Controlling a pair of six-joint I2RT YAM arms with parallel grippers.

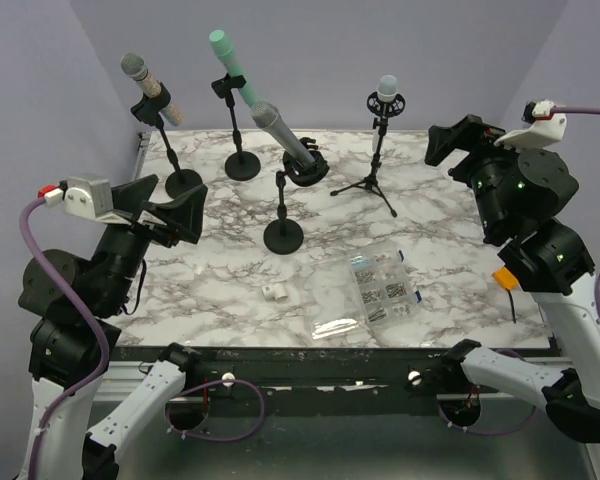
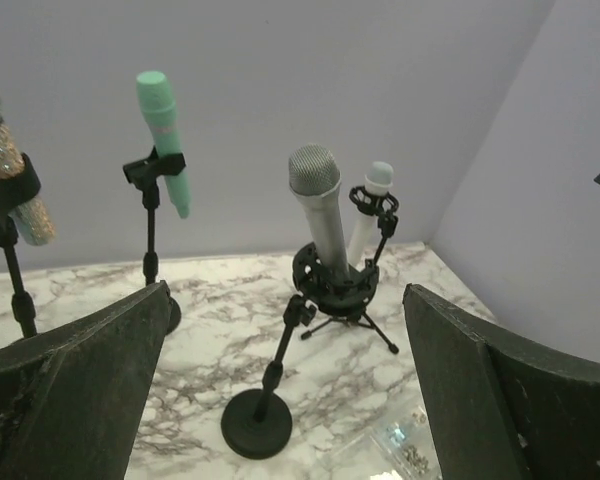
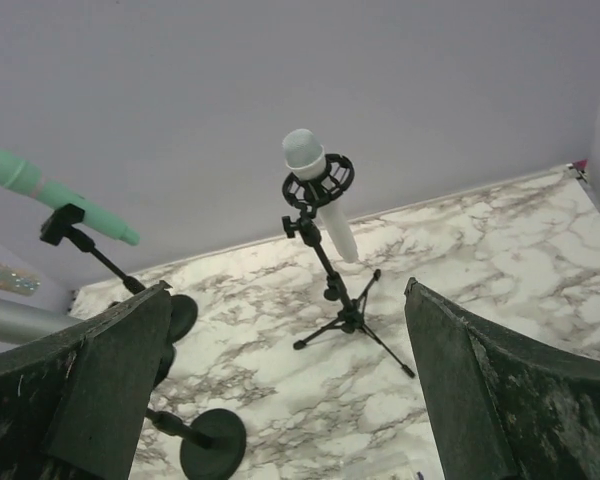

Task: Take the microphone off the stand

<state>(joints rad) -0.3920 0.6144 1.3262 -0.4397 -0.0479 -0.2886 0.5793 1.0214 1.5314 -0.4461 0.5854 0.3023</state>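
Observation:
Several microphones stand on the marble table. A silver microphone (image 1: 280, 133) leans in a black shock mount on a round-base stand (image 1: 283, 236). It also shows in the left wrist view (image 2: 320, 210), straight ahead of my open, empty left gripper (image 2: 285, 292). A white microphone (image 1: 386, 92) sits in a tripod stand (image 1: 378, 172). It also shows in the right wrist view (image 3: 318, 195), ahead of my open, empty right gripper (image 3: 285, 290). A green microphone (image 1: 227, 55) and a glittery microphone (image 1: 143, 80) stand at the back left. The left gripper (image 1: 175, 197) hovers at left, the right gripper (image 1: 452, 143) at right.
A clear plastic box of small parts (image 1: 385, 285), a clear bag (image 1: 335, 325) and a small white piece (image 1: 276, 293) lie near the table's front edge. The round bases of the back stands (image 1: 183, 183) (image 1: 243, 165) sit close together. Walls close the back and sides.

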